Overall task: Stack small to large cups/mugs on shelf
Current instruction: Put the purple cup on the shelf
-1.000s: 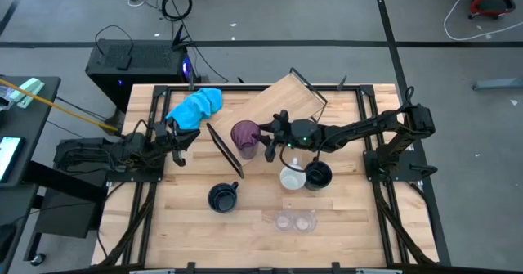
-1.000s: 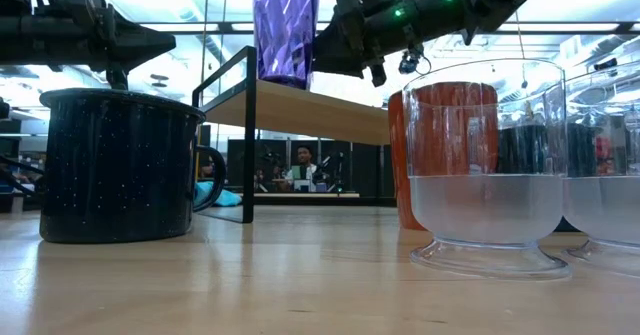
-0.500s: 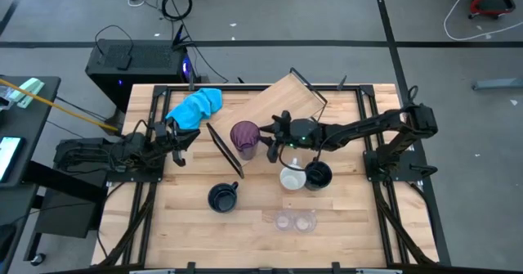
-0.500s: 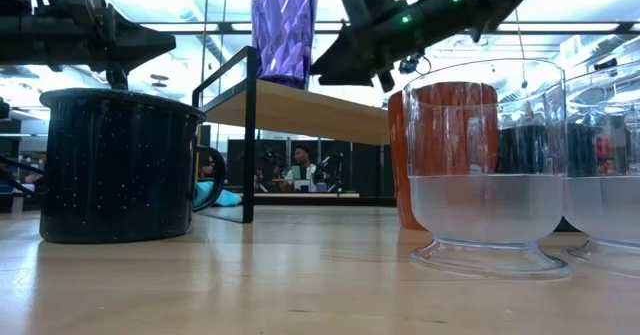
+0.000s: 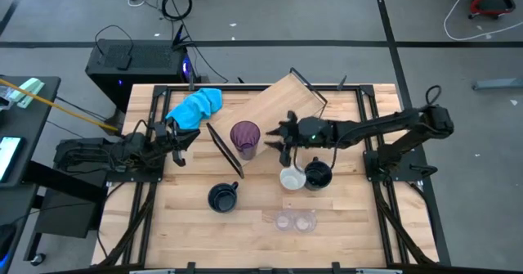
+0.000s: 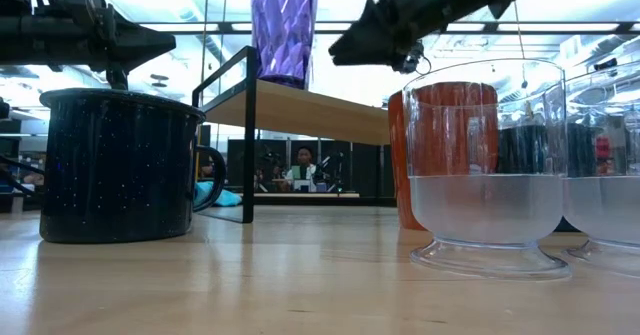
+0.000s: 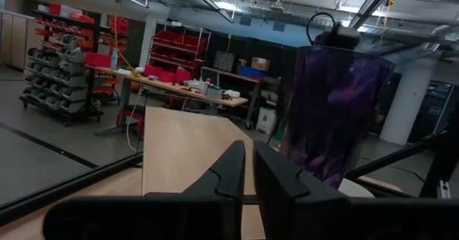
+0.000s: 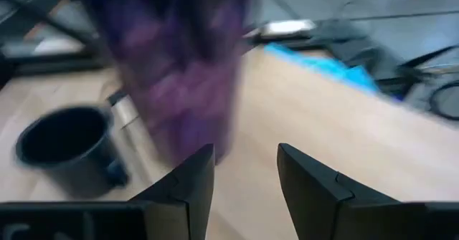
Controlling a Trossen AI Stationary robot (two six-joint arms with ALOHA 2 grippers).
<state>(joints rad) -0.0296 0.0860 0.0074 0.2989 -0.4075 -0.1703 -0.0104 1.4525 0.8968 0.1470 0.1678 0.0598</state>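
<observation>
The purple tumbler (image 5: 245,137) stands upright by its base on the near-left end of the shelf (image 5: 286,102), a light board with black frame ends that lies askew on the table; in the low view the tumbler (image 6: 285,25) rises from the shelf (image 6: 320,110). My right gripper (image 5: 281,137) hangs open just right of the tumbler with nothing between its fingers (image 8: 244,150). A red-orange mug with a white inside (image 5: 292,177), two navy mugs (image 5: 318,175) (image 5: 222,196) and two clear cups (image 5: 295,221) stand on the table. My left gripper (image 5: 177,141) waits at the left, shut (image 7: 249,157).
A bright blue cloth (image 5: 196,106) lies at the far left of the table. A thin dark bar (image 5: 225,150) lies slanting left of the tumbler. Bare planks stretch along the near edge around the clear cups (image 6: 487,165). A person sits in the room behind (image 6: 305,165).
My right gripper has drawn back from the purple tumbler toward the table's right edge, and its nose has tipped up. The tumbler has stayed upright on the shelf.
</observation>
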